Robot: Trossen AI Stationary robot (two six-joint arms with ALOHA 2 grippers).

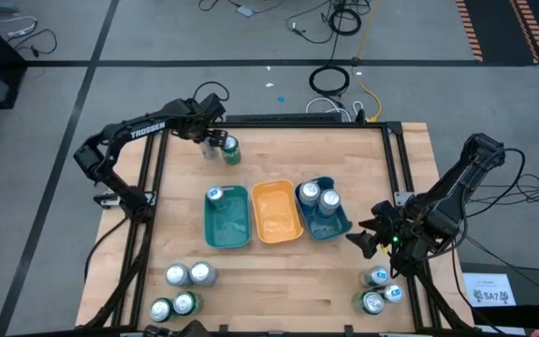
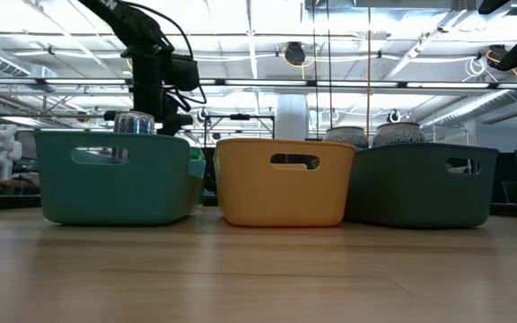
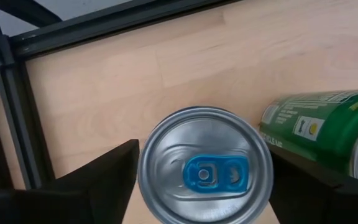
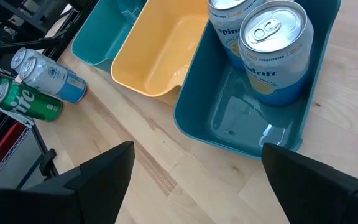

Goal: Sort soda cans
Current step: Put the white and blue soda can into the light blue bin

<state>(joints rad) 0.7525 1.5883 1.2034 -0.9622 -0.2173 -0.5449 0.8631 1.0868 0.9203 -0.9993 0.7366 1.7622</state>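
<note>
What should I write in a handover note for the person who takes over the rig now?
Left gripper: far edge of the table, fingers open around a blue-tab can; a green can beside it.
Right gripper: open, empty, beside the blue tray.
Done: two cans in the blue tray, one can in the teal tray.
Yellow tray holds nothing.
Left: four cans near-left, three near-right.

Two silver-white cans upright in blue tray; yellow tray beside.

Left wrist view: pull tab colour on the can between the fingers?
Blue tab on a silver can top; left wrist view shows it best.
</note>
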